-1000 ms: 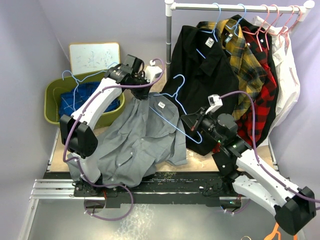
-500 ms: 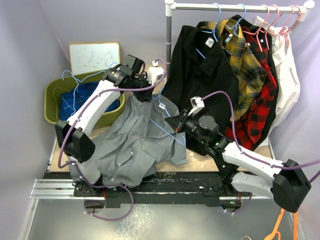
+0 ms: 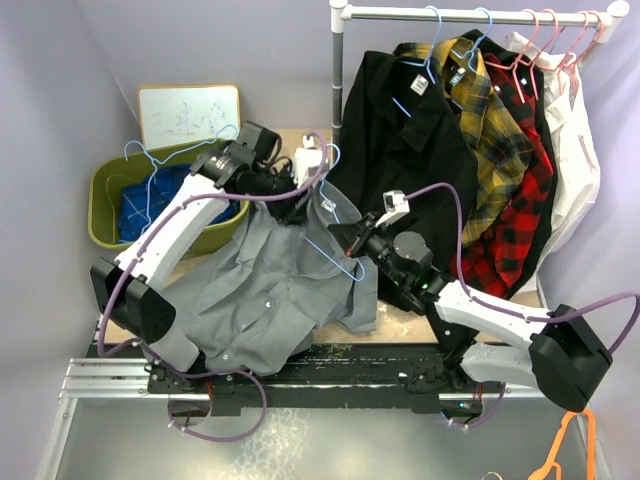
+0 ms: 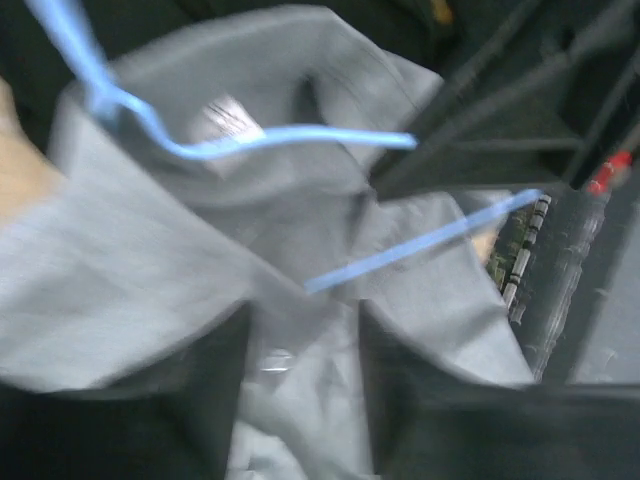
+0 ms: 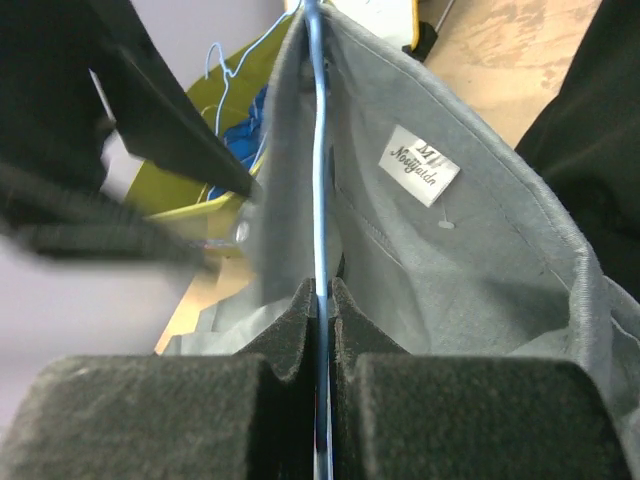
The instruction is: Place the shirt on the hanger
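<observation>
The grey shirt (image 3: pixel 265 290) lies crumpled on the table, its collar raised toward the arms. In the right wrist view its white neck label (image 5: pixel 420 165) shows inside the open collar. My right gripper (image 3: pixel 342 238) is shut on the wire of the light-blue hanger (image 3: pixel 332 262), and the wire (image 5: pixel 321 180) runs straight up from between the pads into the shirt's neck. My left gripper (image 3: pixel 293 203) hovers at the collar with its jaws about half open. Loose grey shirt fabric (image 4: pixel 300 390) lies between its fingers (image 4: pixel 130 400). The hanger's wire (image 4: pixel 270 140) crosses the shirt (image 4: pixel 150 260) ahead of them.
A rail at the back right carries a black shirt (image 3: pixel 400 130), plaid shirts (image 3: pixel 510 170) and a white garment on blue and pink hangers. A green bin (image 3: pixel 105 205) at the left holds a blue garment and another blue hanger (image 3: pixel 150 165). A whiteboard (image 3: pixel 188 115) stands behind it.
My left gripper has opened and let go of the collar. My right gripper moved left with the hanger, pushing it further into the shirt's neck.
</observation>
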Controlling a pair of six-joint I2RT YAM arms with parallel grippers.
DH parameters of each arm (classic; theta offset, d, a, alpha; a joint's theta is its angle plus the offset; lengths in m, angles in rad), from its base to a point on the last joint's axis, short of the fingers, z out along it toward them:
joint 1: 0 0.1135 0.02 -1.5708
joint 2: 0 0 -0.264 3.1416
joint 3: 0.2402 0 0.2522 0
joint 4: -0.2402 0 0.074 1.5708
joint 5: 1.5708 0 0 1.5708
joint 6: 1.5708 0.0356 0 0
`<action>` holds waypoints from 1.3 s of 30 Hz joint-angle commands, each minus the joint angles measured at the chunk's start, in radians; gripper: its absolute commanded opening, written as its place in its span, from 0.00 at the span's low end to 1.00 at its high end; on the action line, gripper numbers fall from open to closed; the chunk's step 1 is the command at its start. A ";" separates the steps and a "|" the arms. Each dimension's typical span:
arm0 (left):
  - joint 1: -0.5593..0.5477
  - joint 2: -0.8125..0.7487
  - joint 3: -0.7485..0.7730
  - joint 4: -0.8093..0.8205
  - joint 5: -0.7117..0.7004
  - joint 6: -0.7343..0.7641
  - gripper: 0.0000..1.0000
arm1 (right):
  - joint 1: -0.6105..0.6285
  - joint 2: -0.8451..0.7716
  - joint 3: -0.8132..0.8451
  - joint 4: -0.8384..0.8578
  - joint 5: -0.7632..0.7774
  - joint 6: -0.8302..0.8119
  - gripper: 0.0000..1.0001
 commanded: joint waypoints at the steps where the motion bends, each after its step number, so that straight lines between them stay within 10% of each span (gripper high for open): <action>1: -0.001 0.003 -0.102 -0.149 0.235 0.181 0.93 | -0.005 -0.009 -0.036 0.172 0.080 -0.019 0.00; 8: 0.294 -0.046 -0.025 -0.065 0.540 0.438 0.99 | -0.006 0.033 -0.138 0.313 0.001 -0.041 0.00; 13: 0.313 0.034 0.097 -0.035 0.531 0.611 0.99 | -0.005 0.060 -0.157 0.364 -0.021 -0.103 0.00; 21: 0.295 0.496 0.671 -0.574 0.640 0.988 0.99 | -0.005 0.124 -0.141 0.402 -0.139 -0.197 0.00; 33: 0.269 0.540 0.578 -0.574 0.577 1.223 0.94 | -0.005 0.138 -0.132 0.421 -0.156 -0.276 0.00; 39: 0.256 0.523 0.507 -0.574 0.619 1.255 0.62 | -0.005 0.171 -0.132 0.458 -0.143 -0.277 0.00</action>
